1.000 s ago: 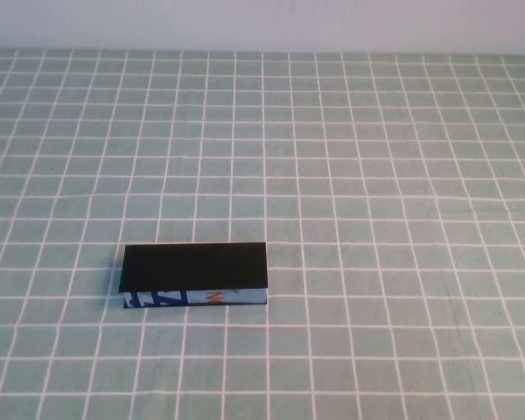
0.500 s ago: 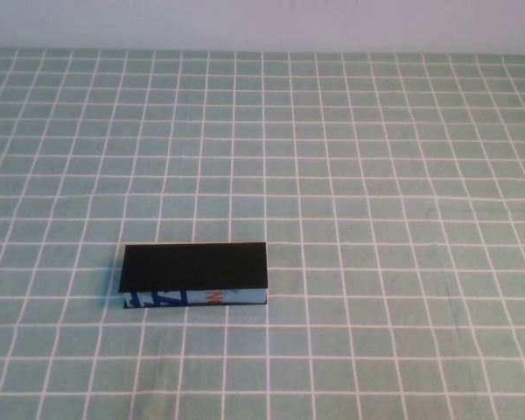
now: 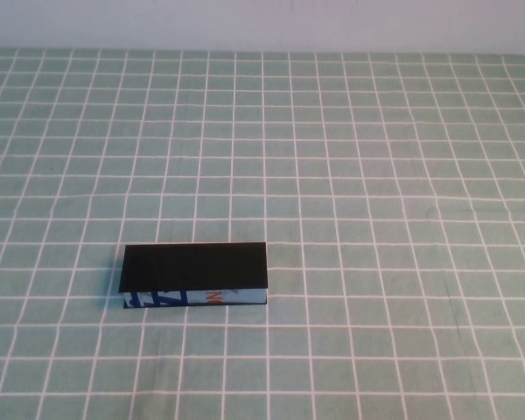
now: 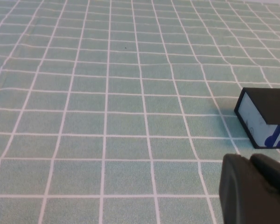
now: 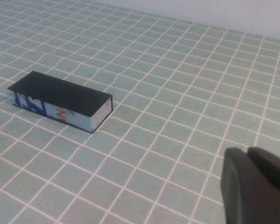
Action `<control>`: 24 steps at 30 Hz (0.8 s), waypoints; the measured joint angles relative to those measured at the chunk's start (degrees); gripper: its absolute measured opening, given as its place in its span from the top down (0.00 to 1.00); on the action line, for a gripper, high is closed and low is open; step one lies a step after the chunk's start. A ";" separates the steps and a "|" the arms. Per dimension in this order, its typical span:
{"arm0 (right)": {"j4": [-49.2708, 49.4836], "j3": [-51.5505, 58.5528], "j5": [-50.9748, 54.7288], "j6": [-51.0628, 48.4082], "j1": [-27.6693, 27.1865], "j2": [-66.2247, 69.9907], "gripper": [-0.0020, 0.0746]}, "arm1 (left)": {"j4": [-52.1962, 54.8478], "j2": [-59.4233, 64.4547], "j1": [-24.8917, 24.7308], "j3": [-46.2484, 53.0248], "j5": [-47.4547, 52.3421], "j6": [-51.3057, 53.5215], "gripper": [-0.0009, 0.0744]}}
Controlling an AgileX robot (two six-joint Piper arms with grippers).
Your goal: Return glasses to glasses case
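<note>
The glasses case [image 3: 195, 275] lies closed on the green checked cloth, left of centre near the front, its black lid down and its light front edge with blue and orange print facing me. It also shows in the left wrist view [image 4: 266, 116] and the right wrist view [image 5: 60, 101]. The glasses are out of view. My left gripper [image 4: 252, 161] is shut and empty, a little apart from the case's left end. My right gripper [image 5: 249, 154] is shut and empty, well off to the case's right. Neither arm shows in the high view.
The green cloth with a white grid [image 3: 376, 175] covers the whole table. A pale wall [image 3: 262, 22] runs along the far edge.
</note>
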 joint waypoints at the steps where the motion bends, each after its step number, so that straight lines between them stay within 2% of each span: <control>1: 0.00 0.00 0.00 0.00 0.00 0.00 0.99 | 0.00 0.00 0.00 0.00 0.00 0.00 0.99; 14: 0.16 0.00 0.00 0.00 -0.36 0.00 0.99 | 0.00 0.00 0.00 0.00 0.00 0.00 0.99; 24: 3.48 0.00 -0.45 0.00 -9.96 -2.41 0.99 | 0.00 0.00 0.00 0.00 0.00 0.00 0.99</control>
